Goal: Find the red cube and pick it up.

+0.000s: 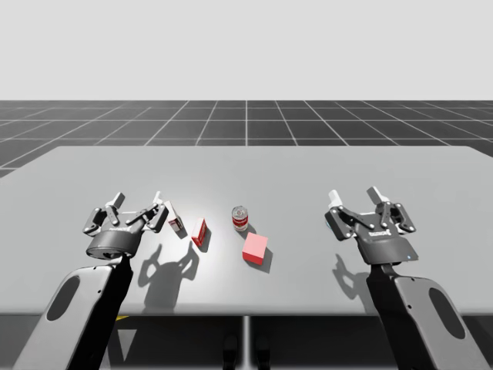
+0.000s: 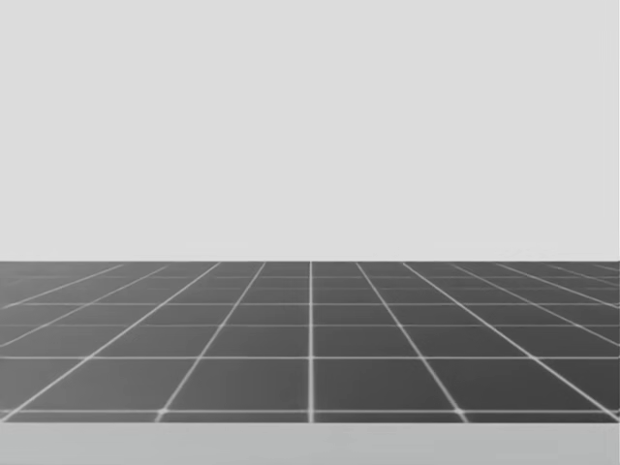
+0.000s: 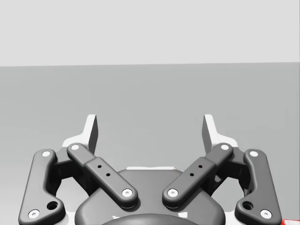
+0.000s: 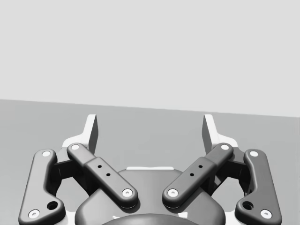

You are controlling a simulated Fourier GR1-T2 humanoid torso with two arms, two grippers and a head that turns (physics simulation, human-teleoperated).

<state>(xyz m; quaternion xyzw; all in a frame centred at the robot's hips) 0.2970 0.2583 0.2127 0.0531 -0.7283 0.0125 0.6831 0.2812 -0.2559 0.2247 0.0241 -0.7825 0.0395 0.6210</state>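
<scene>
Hovering over the worktop, my left hand and right hand are both released and empty, I think because no reach has begun. The red cube lies flat between them, near a can. It has no long axis and sits slightly turned.

Bright light casts soft shadows on table.

On the table the cube sits nearest me, with the can just behind it. To their left comes a thin box, then a small box just beside my left gripper. My right gripper is well apart, far right.
</scene>
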